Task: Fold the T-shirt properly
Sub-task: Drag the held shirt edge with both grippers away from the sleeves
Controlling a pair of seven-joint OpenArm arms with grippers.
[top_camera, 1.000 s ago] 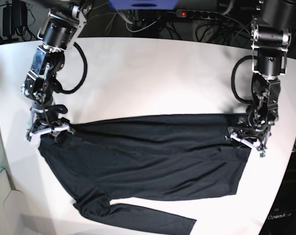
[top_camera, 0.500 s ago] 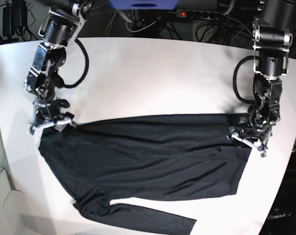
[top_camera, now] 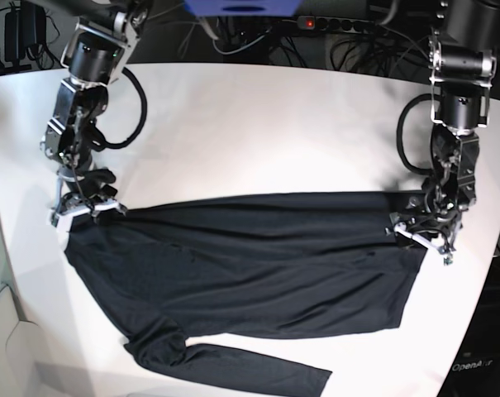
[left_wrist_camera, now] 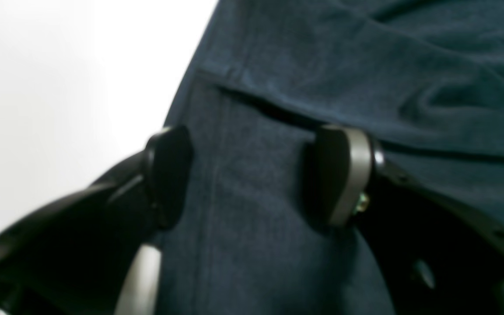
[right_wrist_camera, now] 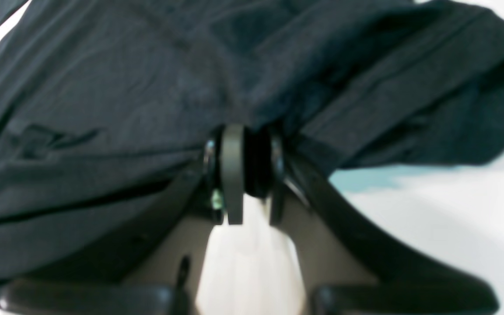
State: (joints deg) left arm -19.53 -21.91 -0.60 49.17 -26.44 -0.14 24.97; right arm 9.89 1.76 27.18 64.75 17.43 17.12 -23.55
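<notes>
The dark T-shirt (top_camera: 250, 265) lies lengthwise across the white table, with one long sleeve (top_camera: 258, 372) trailing toward the front edge. In the base view my right gripper (top_camera: 83, 212) is at the shirt's upper left corner. The right wrist view shows the right gripper (right_wrist_camera: 252, 175) with its fingers pinched close together on a fold of the T-shirt (right_wrist_camera: 103, 109). My left gripper (top_camera: 421, 234) sits at the shirt's right end. In the left wrist view the left gripper (left_wrist_camera: 254, 175) stands open, straddling the seamed edge of the T-shirt (left_wrist_camera: 409, 65).
The white table (top_camera: 266, 124) stretches bare behind the shirt. Cables and a power strip (top_camera: 332, 25) lie beyond its back edge. The table's curved right edge (top_camera: 489, 273) passes close to my left gripper.
My right gripper has closed on the shirt's left corner and shifted slightly toward the back. The left gripper stays open at the right end, almost unmoved.
</notes>
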